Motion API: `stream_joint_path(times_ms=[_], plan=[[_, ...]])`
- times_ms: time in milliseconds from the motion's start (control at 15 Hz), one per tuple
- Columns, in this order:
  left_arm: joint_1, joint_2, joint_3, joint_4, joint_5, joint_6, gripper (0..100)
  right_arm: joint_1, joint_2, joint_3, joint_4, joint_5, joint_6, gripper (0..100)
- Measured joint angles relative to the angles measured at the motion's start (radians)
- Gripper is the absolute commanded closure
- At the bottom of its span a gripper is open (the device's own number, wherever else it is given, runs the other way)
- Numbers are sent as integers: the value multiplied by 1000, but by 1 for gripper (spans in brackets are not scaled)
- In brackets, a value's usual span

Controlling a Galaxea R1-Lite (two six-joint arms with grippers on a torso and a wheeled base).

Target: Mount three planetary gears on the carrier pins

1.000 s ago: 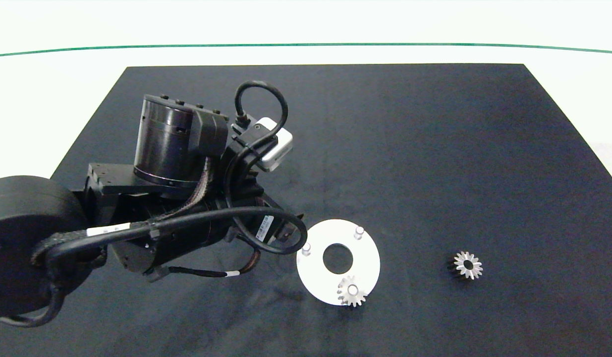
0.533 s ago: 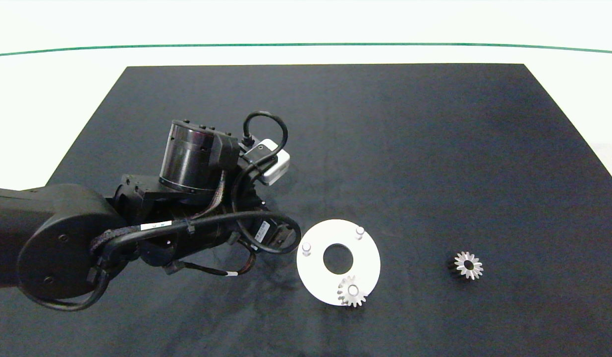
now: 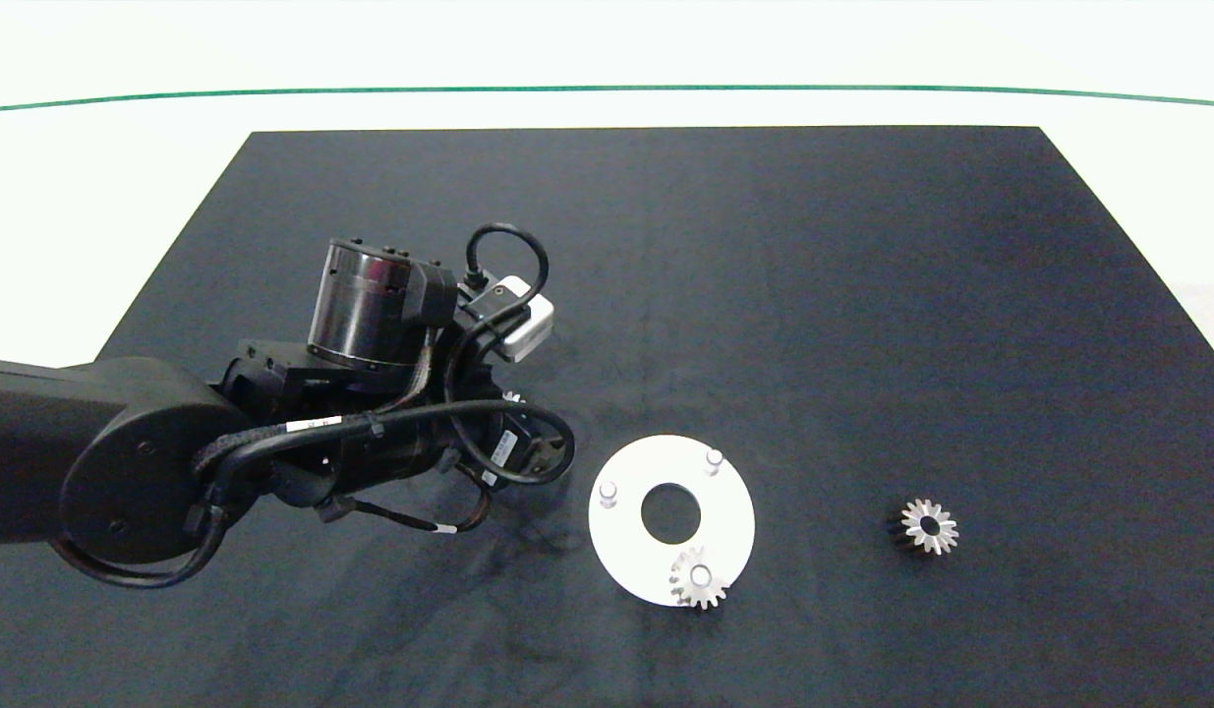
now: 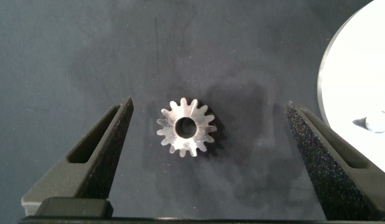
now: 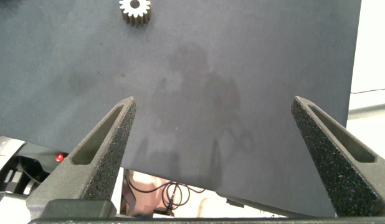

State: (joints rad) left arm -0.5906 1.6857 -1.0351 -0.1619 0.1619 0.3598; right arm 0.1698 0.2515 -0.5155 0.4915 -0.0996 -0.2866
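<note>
The white disc [image 3: 626,551] lies on the dark mat [image 3: 764,275] and serves as the landmark. Three carrier pins [image 3: 712,459] stand on it around its central hole. One gear [image 3: 699,580] sits on the pin at the disc's near edge; the other two pins are bare. A second gear [image 3: 928,526] lies on the mat well to the right of the disc. A third gear [image 4: 187,127] lies flat on the mat just left of the disc, under the left arm [image 3: 371,393], between the spread fingers of the left gripper [image 4: 211,134].
</note>
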Motion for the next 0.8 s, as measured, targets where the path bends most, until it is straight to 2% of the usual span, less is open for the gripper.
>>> stream_joint_path(times_ms=[67,267,467,800], plan=[[5,2,1,-1,-3,0,0,0,-1,0,0,0,0,0],[25,6,22,-19,-35,-1,0,0,-4,0,0,0,-1,0],[39,17,38,-59,-43,-1,0,0,-4,0,0,0,-1,0],[46,28,64,-69,-60,0,0,-1,-4,1,0,-3,-1,0]])
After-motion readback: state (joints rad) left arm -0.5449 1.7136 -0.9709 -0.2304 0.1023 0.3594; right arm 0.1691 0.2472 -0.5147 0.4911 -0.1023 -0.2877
